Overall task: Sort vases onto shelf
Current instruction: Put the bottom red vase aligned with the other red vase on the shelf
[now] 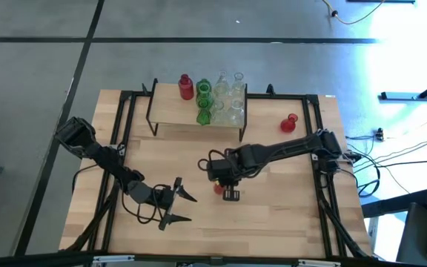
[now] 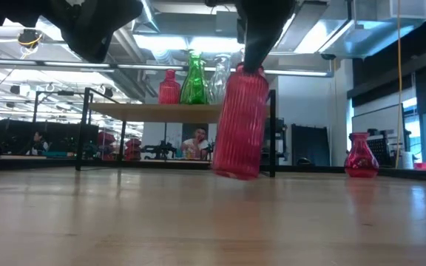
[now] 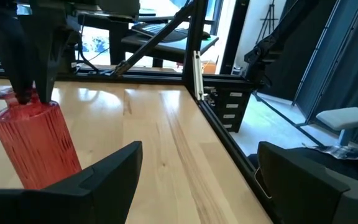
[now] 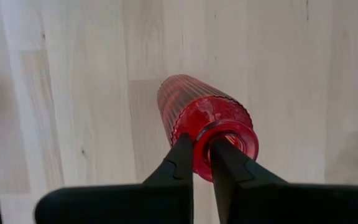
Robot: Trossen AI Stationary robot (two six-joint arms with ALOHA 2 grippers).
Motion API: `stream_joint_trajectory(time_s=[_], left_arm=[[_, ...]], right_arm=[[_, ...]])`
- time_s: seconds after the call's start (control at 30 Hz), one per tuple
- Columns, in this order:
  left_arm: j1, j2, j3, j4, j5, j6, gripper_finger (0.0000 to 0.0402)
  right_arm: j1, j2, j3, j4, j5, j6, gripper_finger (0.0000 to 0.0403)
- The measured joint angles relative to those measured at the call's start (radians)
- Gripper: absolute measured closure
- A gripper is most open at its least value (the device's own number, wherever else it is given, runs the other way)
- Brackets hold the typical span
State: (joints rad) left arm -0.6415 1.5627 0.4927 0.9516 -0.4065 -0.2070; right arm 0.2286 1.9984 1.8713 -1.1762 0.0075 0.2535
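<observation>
The shelf (image 1: 170, 111) stands at the table's far middle on black legs. On it are a red vase (image 1: 186, 87), green vases (image 1: 204, 104) and clear vases (image 1: 232, 96), standing on their bases. My right gripper (image 1: 228, 190) is at the table's middle, shut on a red ribbed vase (image 2: 240, 122). Another red vase (image 1: 290, 122) stands on the table to the right of the shelf. My left gripper (image 1: 179, 202) waits open near the table's front, to the left of the held vase. My right gripper pinches the wall of the ribbed vase's mouth (image 4: 199, 138), one finger (image 4: 229, 158) inside the neck and the other outside. The fingers come from above, pointing steeply down. The vase hangs tilted below them; I cannot tell whether its lower end (image 2: 235, 174) touches the table.
Black frame rails (image 1: 325, 185) run along the table's edges. Bare tabletop (image 1: 273, 222) lies at the near right. The free red vase also shows at the right of the low view (image 2: 361, 155). A person sits in the room beyond the shelf (image 2: 196, 144).
</observation>
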Motion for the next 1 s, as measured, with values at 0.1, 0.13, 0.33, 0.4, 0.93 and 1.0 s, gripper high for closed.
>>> stream_joint_trajectory(time_s=[0.1, 0.13, 0.33, 0.4, 0.93, 1.0], left_arm=[[0.0, 0.0, 0.0, -0.001, 0.0, 0.0, 0.0089], [0.0, 0.0, 0.0, -0.001, 0.0, 0.0, 0.0089], [0.0, 0.0, 0.0, -0.001, 0.0, 0.0, 0.0089], [0.0, 0.0, 0.0, -0.001, 0.0, 0.0, 0.0089], [0.0, 0.0, 0.0, -0.002, 0.004, 0.0, 0.0089], [0.0, 0.0, 0.0, -0.002, 0.004, 0.0, 0.0089]], right_arm=[[0.0, 0.001, 0.0, 0.015, 0.0, 0.0, 0.0382], [0.001, 0.005, 0.0, 0.026, 0.0, 0.0, 0.038], [0.0, 0.029, 0.0, 0.08, 0.0, 0.001, 0.037], [0.0, 0.044, 0.001, 0.09, 0.0, 0.002, 0.0369], [0.001, 0.058, 0.0, 0.194, 0.01, 0.056, 0.0277], [0.001, 0.058, 0.0, 0.207, 0.01, 0.056, 0.025]])
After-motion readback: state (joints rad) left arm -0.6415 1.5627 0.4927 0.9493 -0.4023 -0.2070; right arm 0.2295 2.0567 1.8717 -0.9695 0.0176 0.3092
